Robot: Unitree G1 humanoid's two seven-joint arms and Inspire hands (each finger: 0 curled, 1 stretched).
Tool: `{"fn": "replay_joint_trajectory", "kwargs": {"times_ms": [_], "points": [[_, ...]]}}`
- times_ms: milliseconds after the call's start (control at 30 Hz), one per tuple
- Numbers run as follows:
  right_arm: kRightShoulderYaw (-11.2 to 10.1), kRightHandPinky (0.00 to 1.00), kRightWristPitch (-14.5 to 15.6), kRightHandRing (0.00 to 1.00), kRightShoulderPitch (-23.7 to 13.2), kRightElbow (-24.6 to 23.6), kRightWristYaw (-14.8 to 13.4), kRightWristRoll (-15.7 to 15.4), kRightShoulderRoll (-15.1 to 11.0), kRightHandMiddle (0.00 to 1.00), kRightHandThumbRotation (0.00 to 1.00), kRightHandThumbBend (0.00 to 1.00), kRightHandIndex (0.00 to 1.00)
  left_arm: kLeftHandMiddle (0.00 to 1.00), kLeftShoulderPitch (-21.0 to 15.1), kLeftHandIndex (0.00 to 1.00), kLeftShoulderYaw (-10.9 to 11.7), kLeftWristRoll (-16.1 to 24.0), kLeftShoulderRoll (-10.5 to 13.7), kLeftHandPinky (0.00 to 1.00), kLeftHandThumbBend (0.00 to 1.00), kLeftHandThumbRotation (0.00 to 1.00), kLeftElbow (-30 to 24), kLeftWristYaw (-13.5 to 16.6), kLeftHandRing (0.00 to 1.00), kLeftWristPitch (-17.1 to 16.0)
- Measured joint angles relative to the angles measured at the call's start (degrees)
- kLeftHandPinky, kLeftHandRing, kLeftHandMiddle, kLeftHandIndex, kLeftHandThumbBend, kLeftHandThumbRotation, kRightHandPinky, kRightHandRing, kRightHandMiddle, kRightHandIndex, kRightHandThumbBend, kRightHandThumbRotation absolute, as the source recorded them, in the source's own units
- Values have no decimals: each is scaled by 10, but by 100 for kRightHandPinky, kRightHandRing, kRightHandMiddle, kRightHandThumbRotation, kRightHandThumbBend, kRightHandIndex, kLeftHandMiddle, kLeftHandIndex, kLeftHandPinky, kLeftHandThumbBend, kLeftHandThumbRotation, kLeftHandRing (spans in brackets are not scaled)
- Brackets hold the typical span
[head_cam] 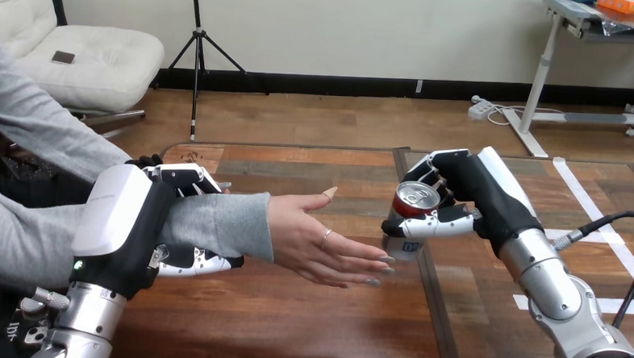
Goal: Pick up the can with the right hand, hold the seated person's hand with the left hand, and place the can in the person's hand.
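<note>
A red and blue can (412, 209) with a silver top is held upright just above the table, my right hand (468, 198) shut on it with fingers and thumb wrapped round its side. The person's hand (321, 240) reaches in from the left, palm down and fingers spread, its fingertips almost touching the can's lower part. My left hand (149, 220) is curled round the person's grey-sleeved forearm (215, 221), fingers over the top and thumb underneath.
The wooden table (307, 332) has a dark seam (433, 305) running front to back under the can. White tape lines (587, 199) mark its right part.
</note>
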Motion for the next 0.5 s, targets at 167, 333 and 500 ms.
{"fn": "replay_joint_trajectory", "kwargs": {"times_ms": [167,333,500], "points": [[0,24,-3,28,0,-9,1,1,3,39,0,83,43,33,0,39,0,0,0,21,87,0,0,-2,25,0],[1,25,-4,28,0,-21,1,1,7,39,0,83,43,33,0,39,0,-1,0,21,86,0,0,-5,25,0],[1,27,-6,31,0,-33,1,1,13,40,0,82,43,34,0,39,0,-3,-1,22,86,0,1,-7,26,-1]]}}
